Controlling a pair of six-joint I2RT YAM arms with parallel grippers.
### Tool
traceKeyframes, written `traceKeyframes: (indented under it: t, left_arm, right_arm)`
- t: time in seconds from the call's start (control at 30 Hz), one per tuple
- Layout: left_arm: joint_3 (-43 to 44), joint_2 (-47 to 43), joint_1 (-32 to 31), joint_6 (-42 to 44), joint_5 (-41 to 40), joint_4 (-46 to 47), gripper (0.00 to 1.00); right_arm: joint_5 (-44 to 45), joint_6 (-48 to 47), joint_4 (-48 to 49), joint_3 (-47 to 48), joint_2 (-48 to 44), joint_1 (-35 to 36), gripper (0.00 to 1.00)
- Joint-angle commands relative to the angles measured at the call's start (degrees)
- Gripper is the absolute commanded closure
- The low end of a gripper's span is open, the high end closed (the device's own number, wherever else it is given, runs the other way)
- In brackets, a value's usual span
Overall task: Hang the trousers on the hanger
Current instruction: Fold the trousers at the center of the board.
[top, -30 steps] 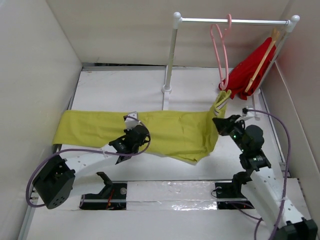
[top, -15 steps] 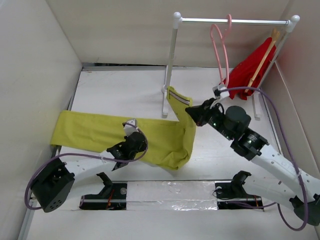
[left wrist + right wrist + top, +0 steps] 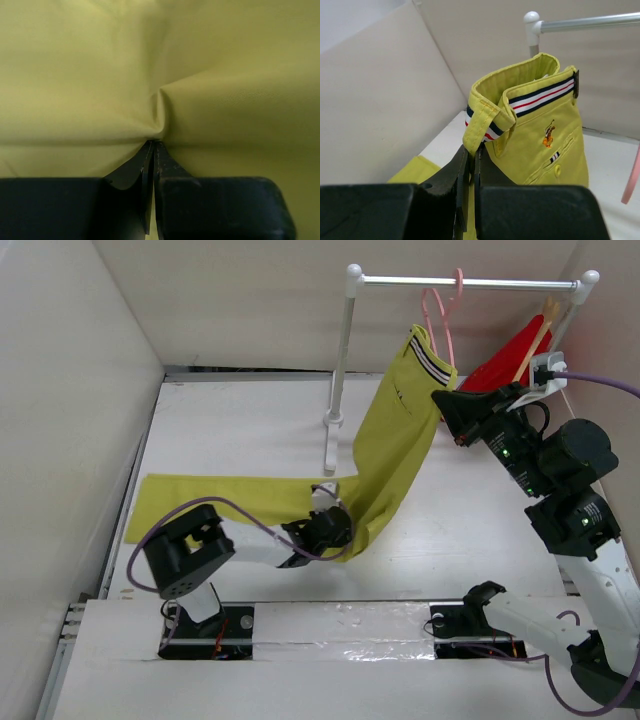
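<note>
Trousers (image 3: pixel 398 435) higher, in right claw (image 3: pixel 442 398)

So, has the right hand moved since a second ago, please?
Yes: the right hand went up and back toward the rail, lifting the trousers by the waistband.

The trousers (image 3: pixel 210 75) pinched between the jaws were matt mustard cloth with a fine twill weave, creased at the tips. Above the other jaws, the waistband (image 3: pixel 540 95) carried a smooth striped ribbon. The jaws looked matt black plastic. Beyond them the hanger (image 3: pixel 445 325) was smooth pink plastic, the rail (image 3: pixel 470 283) pale metal
</note>
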Motion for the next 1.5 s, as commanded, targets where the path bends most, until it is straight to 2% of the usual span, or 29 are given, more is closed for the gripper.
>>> traceKeyframes:
  t: [0.0,0.03,0.07,0.17,0.23,0.3,0.33,0.37,0.4,0.43,0.5,0.53,0.57,0.6,0.63,0.73,0.9,1.0,1.03,1.07,1.1,1.13,1.17,1.23,1.27,1.3,1.37,1.4,1.47]
  left_arm:
    - [10.46,7.42,-3.55,2.22,0.99,0.36,1.00]
    - [13.70,11.88,-4.26,2.67,1.86,-0.24,1.00]
    - [19.65,13.92,-4.96,3.02,2.39,-0.77,1.00]
    - [28.20,18.42,-6.64,4.43,2.75,-3.67,1.00]
    - [29.21,16.25,-6.64,5.30,1.27,-5.43,1.00]
    - [25.88,12.12,-5.51,6.01,0.11,-5.70,1.00]
    - [24.04,6.79,-2.80,6.36,0.72,-5.96,0.95]
    - [19.93,3.34,-1.12,6.45,1.07,-6.14,0.72]
    - [17.71,0.09,0.73,6.45,1.51,-6.49,0.64]
    - [13.52,-7.51,4.57,6.71,1.86,-7.88,0.57]
    - [9.80,-15.98,9.25,6.63,1.96,-10.35,0.56]
    - [6.91,-24.99,11.71,6.63,1.96,-13.06,0.56]
    - [5.93,-29.86,16.86,6.63,2.04,-14.74,0.56]
    - [5.48,-34.18,19.44,6.98,2.22,-16.23,0.56]
    - [5.21,-42.83,21.55,7.41,2.22,-17.81,0.56]
    - [7.40,-54.48,27.72,9.87,1.44,-23.17,0.57]
    - [18.12,-59.44,29.31,11.72,0.20,-32.41,0.60]
    - [22.34,-63.04,29.31,13.04,-1.90,-34.96,0.61]
    - [23.39,-64.70,29.31,13.83,-3.22,-36.27,0.61]
    - [24.97,-65.41,29.31,14.27,-3.58,-36.98,0.61]
    - [25.68,-65.94,29.31,14.54,-4.10,-37.51,0.61]
    - [26.21,-66.64,29.31,14.62,-4.98,-38.30,0.61]
    - [26.74,-67.00,29.31,14.36,-5.25,-39.79,0.60]
    - [26.48,-68.31,29.31,14.10,-4.99,-40.50,0.60]
    - [25.61,-68.84,29.31,14.01,-4.99,-40.94,0.60]
    - [25.08,-69.28,29.31,13.66,-5.07,-41.20,0.60]
    - [22.81,-70.34,29.31,13.05,-4.64,-41.56,0.59]
    - [21.83,-70.52,29.31,12.26,-4.03,-41.47,0.59]
    - [18.16,-70.26,29.31,11.64,-1.57,-39.20,0.58]
  right_arm:
    - [-3.57,-0.65,4.22,5.15,-0.93,-1.37,1.00]
    - [-3.84,-0.65,3.96,5.50,-0.67,-1.89,1.00]
    - [-4.80,-0.65,3.35,5.76,-0.41,-1.89,1.00]
    - [-6.74,-0.56,2.73,7.17,1.70,-1.89,1.00]
    - [-6.74,-0.82,2.64,8.57,4.24,-0.15,1.00]
    - [-6.13,-1.26,2.64,9.72,6.26,1.44,1.00]
    - [-5.95,-1.52,2.81,10.77,7.32,1.45,1.00]
    - [-5.78,-1.44,3.68,11.21,9.42,2.32,1.00]
    - [-5.69,-1.44,4.30,11.65,10.40,2.33,1.00]
    - [-5.77,-1.00,4.74,12.26,11.45,3.02,1.00]
    - [-5.78,-0.82,6.41,13.23,14.79,4.69,1.00]
    - [-4.82,-0.91,6.59,14.54,16.02,6.18,1.00]
    - [-4.46,-1.00,6.77,15.25,17.42,7.06,1.00]
    - [-4.02,-1.09,7.03,15.78,20.13,7.94,1.00]
    - [-3.84,-1.26,7.38,16.31,21.55,8.65,1.00]
    - [-2.44,-1.44,9.13,17.89,27.27,12.60,1.00]
    - [2.12,-3.10,11.51,25.16,39.30,22.77,1.00]
    - [4.59,-3.55,12.39,29.92,50.89,28.58,1.00]
    - [4.86,-2.50,12.91,33.16,54.06,29.82,0.97]
    - [4.51,-1.88,13.88,35.10,61.05,30.88,0.87]
    - [4.25,-1.27,13.89,37.56,65.03,31.85,0.74]
    - [3.98,0.30,13.63,44.63,69.08,33.16,0.45]
    - [1.46,1.19,10.84,49.14,77.38,33.18,0.32]
    - [-5.13,4.25,8.36,57.50,84.20,33.18,0.24]
    - [-10.55,5.06,9.57,59.71,85.97,33.18,0.22]
    - [-11.48,5.24,10.54,58.43,85.73,33.18,0.18]
    - [-8.88,3.05,12.73,52.03,81.45,33.18,0.09]
    - [-7.29,2.44,16.83,42.34,74.98,32.65,0.06]
    - [-7.09,1.73,23.42,31.75,67.83,31.34,0.05]
